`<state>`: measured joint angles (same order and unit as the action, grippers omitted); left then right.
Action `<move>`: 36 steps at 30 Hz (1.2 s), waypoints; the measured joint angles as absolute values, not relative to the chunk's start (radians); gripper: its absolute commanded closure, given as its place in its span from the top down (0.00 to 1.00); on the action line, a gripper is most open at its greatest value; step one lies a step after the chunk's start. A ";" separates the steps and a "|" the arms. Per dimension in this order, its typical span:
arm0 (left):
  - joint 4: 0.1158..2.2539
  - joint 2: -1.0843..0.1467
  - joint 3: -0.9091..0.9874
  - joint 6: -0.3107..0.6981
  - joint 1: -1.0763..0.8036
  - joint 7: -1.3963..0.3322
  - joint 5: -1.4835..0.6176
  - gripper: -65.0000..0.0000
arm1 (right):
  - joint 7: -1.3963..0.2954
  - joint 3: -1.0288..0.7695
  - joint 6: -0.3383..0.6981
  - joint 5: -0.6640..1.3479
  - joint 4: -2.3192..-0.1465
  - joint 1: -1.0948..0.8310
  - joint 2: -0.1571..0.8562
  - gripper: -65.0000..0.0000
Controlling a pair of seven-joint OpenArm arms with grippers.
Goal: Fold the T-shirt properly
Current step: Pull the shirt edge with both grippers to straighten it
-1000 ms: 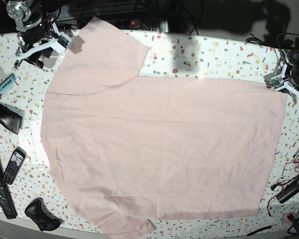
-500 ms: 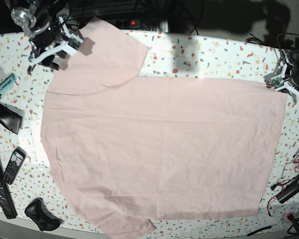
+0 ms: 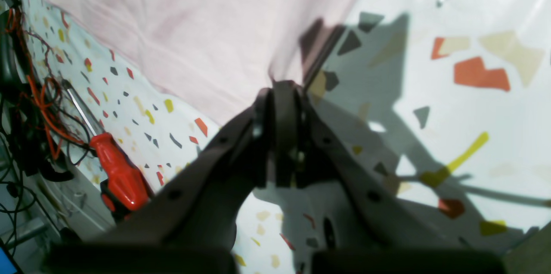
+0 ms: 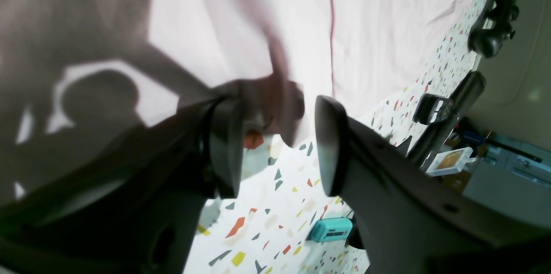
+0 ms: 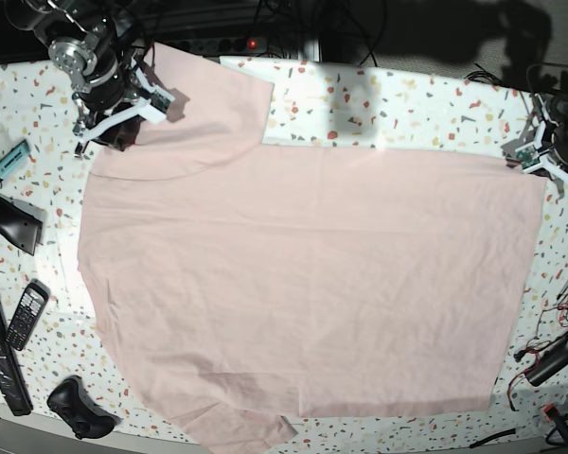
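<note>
The pale pink T-shirt (image 5: 312,274) lies spread flat, plain side up, over most of the speckled table (image 5: 407,104). My right gripper (image 5: 137,112) stands at the far left sleeve. In the right wrist view, this gripper (image 4: 275,145) is open and a raised fold of the T-shirt (image 4: 379,29) sleeve hangs between its fingers (image 4: 329,145). My left gripper (image 5: 535,156) sits by the far right corner of the hem. Its view shows the left gripper (image 3: 280,93) shut, tips right at the T-shirt (image 3: 193,20) corner. Whether cloth is pinched does not show.
Left of the shirt lie a turquoise case (image 5: 9,156), a black wedge (image 5: 9,218), a phone (image 5: 26,317), a long black bar (image 5: 0,350) and a game controller (image 5: 76,407). A red screwdriver (image 3: 118,175) and tangled cables (image 5: 559,350) sit along the right edge.
My right gripper has moved rightward and nearer, from beside the sleeve onto its edge. The sleeve's outline has shifted a little. The left arm has not moved.
</note>
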<state>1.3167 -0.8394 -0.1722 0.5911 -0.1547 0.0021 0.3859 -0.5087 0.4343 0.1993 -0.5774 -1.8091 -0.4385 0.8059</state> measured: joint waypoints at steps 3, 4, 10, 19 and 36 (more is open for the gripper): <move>1.317 -0.839 -0.172 0.591 -0.155 0.001 0.386 0.00 | -0.509 0.441 0.199 -0.577 -1.808 -0.412 0.785 0.41; 1.317 -0.840 -0.172 0.591 -0.155 0.000 0.386 0.00 | -0.510 0.442 0.200 -0.576 -1.808 -0.402 0.778 0.41; 1.317 -0.839 -0.172 0.591 -0.155 -0.007 0.385 0.00 | -0.510 0.442 0.297 -0.522 -1.807 -0.362 0.751 0.41; 1.317 -0.839 -0.172 0.591 -0.155 -0.007 0.385 0.00 | -0.510 0.442 0.312 -0.522 -1.807 -0.360 0.748 0.06; 1.377 -0.854 -0.134 0.587 -0.233 -0.160 0.084 0.00 | -0.543 0.432 0.174 -0.586 -1.880 -0.456 0.830 0.00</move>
<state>1.3766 -0.8539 -0.1341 0.5873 -0.2329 -0.1604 0.0845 -0.5434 0.4316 0.1741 -0.5858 -1.8801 -0.4564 0.8295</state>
